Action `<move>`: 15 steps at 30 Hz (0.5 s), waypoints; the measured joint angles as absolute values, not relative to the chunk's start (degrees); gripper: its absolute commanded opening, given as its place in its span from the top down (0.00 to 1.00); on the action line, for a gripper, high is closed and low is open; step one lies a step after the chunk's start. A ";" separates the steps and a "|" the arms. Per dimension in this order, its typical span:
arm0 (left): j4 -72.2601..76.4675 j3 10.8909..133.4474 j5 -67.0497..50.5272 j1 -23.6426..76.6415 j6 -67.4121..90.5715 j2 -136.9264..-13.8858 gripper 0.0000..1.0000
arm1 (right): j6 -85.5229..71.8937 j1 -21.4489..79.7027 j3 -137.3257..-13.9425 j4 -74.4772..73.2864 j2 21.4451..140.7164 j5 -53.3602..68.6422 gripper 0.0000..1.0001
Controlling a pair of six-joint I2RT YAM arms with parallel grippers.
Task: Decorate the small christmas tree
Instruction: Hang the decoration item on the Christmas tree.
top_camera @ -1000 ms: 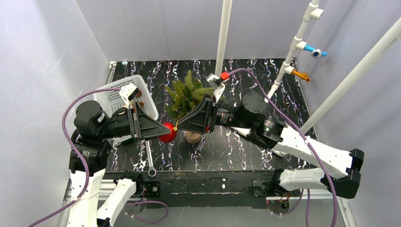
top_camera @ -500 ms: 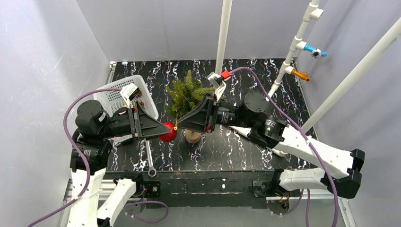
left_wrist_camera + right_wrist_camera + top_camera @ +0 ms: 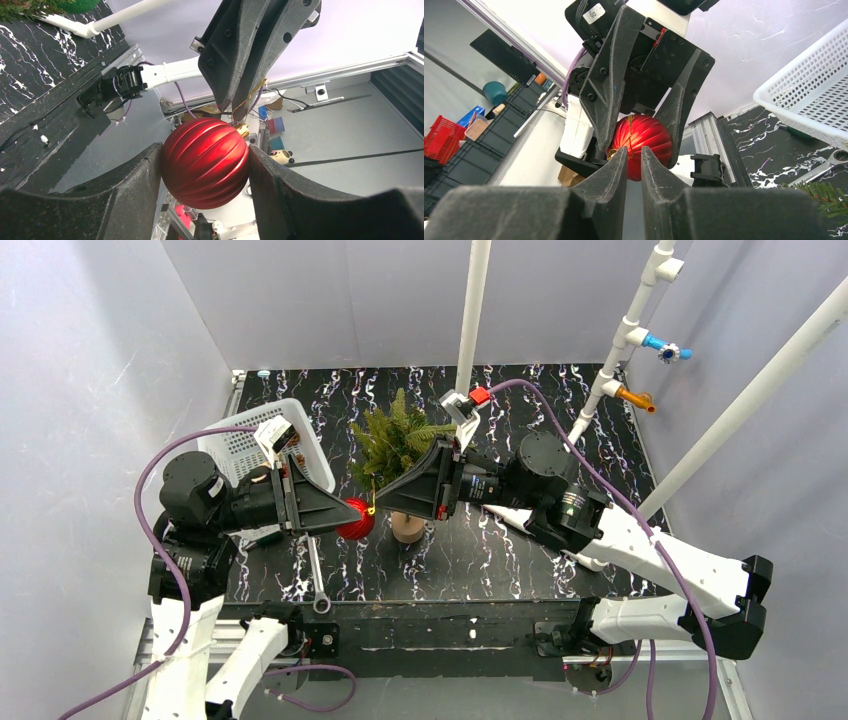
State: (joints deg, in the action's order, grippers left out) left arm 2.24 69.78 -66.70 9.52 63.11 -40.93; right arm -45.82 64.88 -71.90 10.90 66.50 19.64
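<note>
A ribbed red bauble is gripped between the two fingers of the left gripper, one pad pressed against each side of it. The bauble's gold cap is turned towards the right gripper, whose fingers are drawn nearly together, with only a narrow slit seen between them. A thin gold cord is seen running up from the cap at the right gripper's fingertips; whether it is actually pinched cannot be told. The small christmas tree is stood upright on the black marbled table, just beyond the spot where the two sets of jaws meet, its tan base seen just beside the right gripper's fingers. A white basket is placed behind the left gripper
</note>
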 measured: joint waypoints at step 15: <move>1.32 69.47 -66.61 9.52 62.61 -40.93 1.00 | -45.23 64.88 -72.34 10.85 66.85 19.53 0.99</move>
State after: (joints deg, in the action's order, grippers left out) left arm 1.32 69.47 -66.61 9.52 62.61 -40.93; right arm -45.23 64.88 -72.34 10.85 66.85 19.53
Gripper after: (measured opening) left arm 0.566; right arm 0.022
